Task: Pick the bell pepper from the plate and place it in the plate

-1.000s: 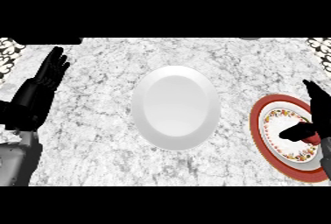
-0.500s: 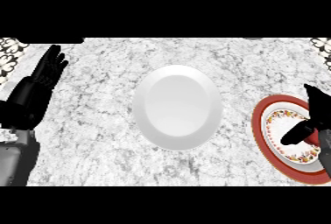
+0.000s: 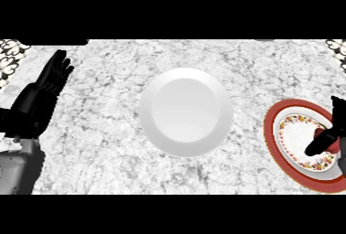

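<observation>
- A plain white plate [image 3: 186, 112] lies at the middle of the marbled bench [image 3: 108, 160], with nothing on it.
- At three o'clock from it, well apart, sits a red-rimmed plate [image 3: 287, 137] with a patterned inner band, cut by the right edge of the view.
- The right hand [image 3: 323, 141] hangs over that red-rimmed plate, its dark fingers [image 3: 316, 147] still open beside a small red thing, the bell pepper [image 3: 320, 133], mostly hidden behind them.
- Whether the pepper touches the plate cannot be told.
- At nine o'clock from the white plate, near the left edge, the left hand [image 3: 42, 98] rests open, its fingers straight, close together and pointing up.
</observation>
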Controlling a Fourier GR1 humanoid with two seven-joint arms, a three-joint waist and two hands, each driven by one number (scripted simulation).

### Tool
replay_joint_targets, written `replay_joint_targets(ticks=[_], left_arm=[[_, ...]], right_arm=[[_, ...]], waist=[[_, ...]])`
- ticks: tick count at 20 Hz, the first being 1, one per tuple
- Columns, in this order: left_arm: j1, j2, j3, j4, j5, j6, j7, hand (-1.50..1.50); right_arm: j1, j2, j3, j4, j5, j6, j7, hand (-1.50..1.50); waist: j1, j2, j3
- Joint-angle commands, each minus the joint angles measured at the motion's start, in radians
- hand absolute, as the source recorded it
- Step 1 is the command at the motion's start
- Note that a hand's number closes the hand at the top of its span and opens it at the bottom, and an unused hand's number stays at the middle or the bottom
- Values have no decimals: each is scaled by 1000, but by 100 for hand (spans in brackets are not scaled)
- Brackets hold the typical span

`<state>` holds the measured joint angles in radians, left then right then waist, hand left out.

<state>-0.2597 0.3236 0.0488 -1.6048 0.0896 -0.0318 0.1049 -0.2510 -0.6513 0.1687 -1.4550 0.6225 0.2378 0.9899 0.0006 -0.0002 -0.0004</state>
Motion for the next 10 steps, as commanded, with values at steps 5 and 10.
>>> replay_joint_targets(ticks=[5, 10], left_arm=[[3, -30, 12, -5, -32, -9, 1, 0], [-1, -41, 26, -5, -37, -30, 0, 0]], right_arm=[[49, 84, -41, 86, 80, -5, -29, -150], [24, 87, -108, 213, 83, 18, -161, -150]], waist=[[0, 0, 0], [0, 0, 0]])
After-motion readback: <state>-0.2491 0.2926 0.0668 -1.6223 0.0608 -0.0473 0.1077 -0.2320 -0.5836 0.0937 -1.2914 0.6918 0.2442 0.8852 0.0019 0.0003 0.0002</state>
